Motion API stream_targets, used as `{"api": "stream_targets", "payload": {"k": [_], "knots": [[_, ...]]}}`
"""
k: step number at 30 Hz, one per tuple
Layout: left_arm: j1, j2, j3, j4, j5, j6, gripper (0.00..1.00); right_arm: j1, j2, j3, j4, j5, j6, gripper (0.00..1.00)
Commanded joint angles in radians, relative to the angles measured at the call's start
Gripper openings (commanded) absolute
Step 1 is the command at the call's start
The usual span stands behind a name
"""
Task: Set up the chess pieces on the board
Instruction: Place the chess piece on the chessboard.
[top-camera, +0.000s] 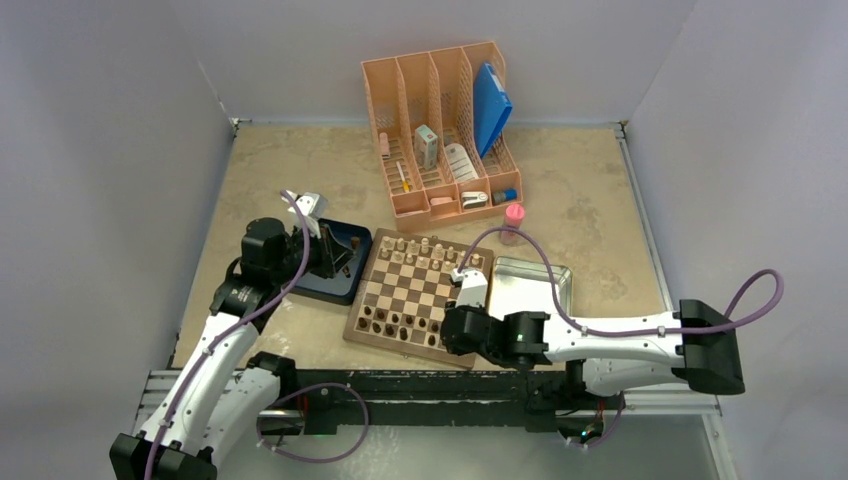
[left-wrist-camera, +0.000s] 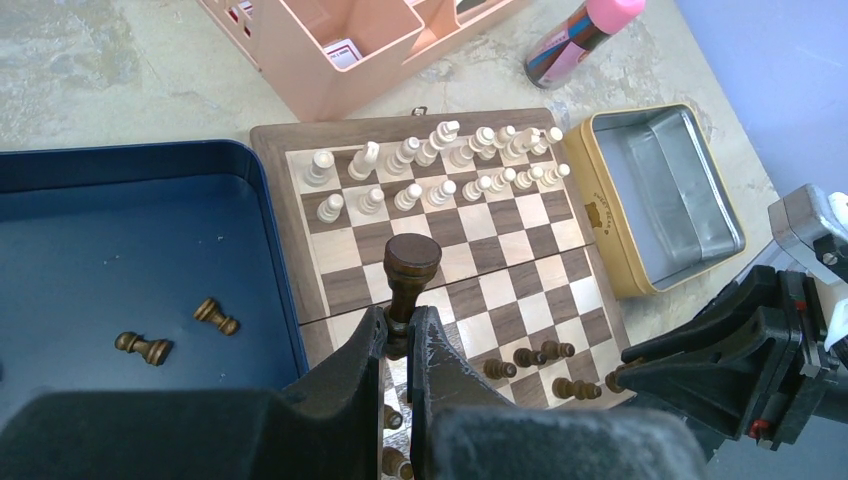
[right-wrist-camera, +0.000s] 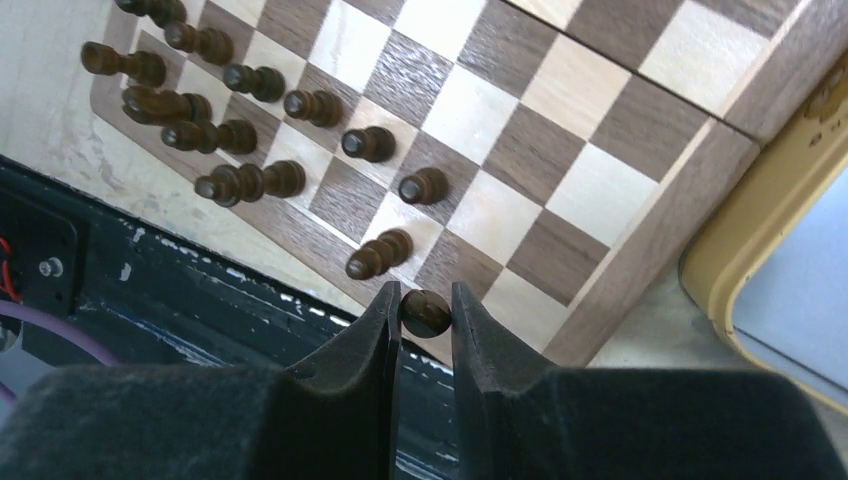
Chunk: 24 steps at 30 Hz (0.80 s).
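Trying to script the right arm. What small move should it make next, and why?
Probably lower slightly and open the right gripper: it pinches a dark piece over the board's near row, next to dark pieces standing there, where a square looks free.

You had the board (top-camera: 410, 295) mid-table, with the tray (left-wrist-camera: 120, 230) just beside its left edge, the tin (top-camera: 540, 282) just beside its right, and the file rack (top-camera: 445, 120) behind it. On its near rows stood chess pieces (right-wrist-camera: 250, 182) and on its far rows pale pieces (left-wrist-camera: 440, 165). Two more chess pieces lay in the tray.
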Motion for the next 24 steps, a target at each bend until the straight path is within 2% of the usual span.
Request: {"api": "stream_targets", "payload": {"k": [1, 24], "knots": [[-0.003, -0.008, 0.026, 0.026, 0.001, 0.025, 0.00, 0.025, -0.040, -0.025, -0.009, 0.057, 0.125, 0.13], [-0.003, -0.007, 0.023, 0.023, 0.001, 0.023, 0.00, 0.048, -0.024, -0.076, 0.041, 0.134, 0.165, 0.16]]}}
